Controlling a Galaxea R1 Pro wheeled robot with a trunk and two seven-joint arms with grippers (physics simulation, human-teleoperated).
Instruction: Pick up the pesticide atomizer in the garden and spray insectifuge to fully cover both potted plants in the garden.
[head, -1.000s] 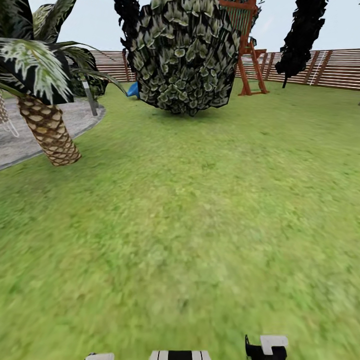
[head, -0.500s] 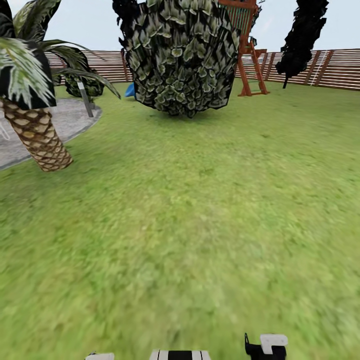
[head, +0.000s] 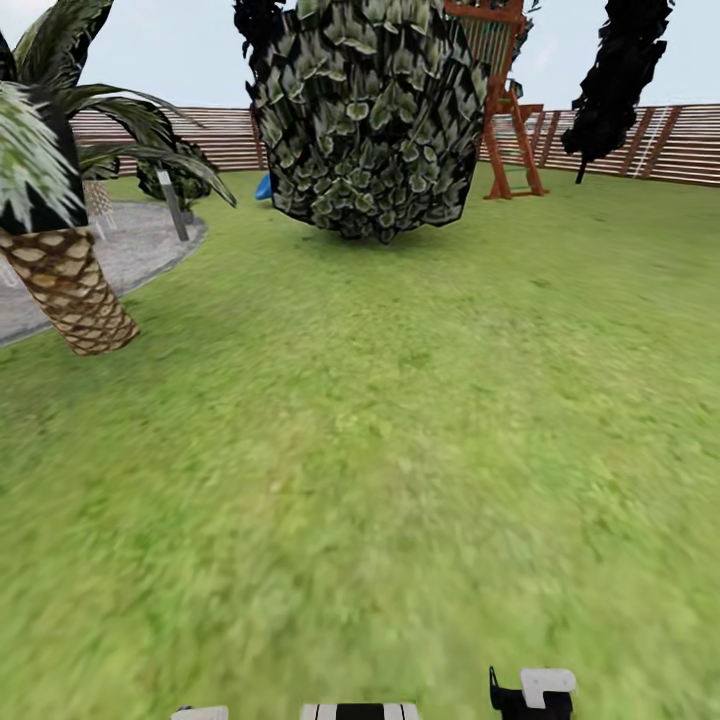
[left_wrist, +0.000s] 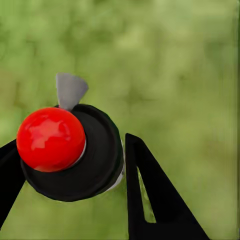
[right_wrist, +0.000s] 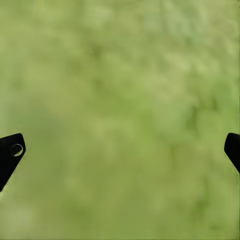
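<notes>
In the left wrist view my left gripper (left_wrist: 70, 145) is shut on the pesticide atomizer (left_wrist: 97, 165). I see the atomizer end-on: a dark round body with a shiny red ball and a small grey tab on top. One black finger (left_wrist: 150, 195) presses against its side, and blurred grass lies beyond. In the right wrist view my right gripper (right_wrist: 120, 145) stands open over lawn, with nothing between its tips. The garden lawn (head: 400, 420) stretches ahead. The potted plants are out of view.
A scaly-trunked palm (head: 70, 290) stands at the left beside a grey paved patio (head: 140, 245) with a grey post (head: 172, 203). A big round bush (head: 365, 120) sits straight ahead, with a wooden play tower (head: 505, 100) and a slatted fence (head: 660, 145) behind.
The whole head view has shifted. The palm has slid toward the left edge and the tower and fence slightly right, so the camera has moved. The atomizer is still gripped.
</notes>
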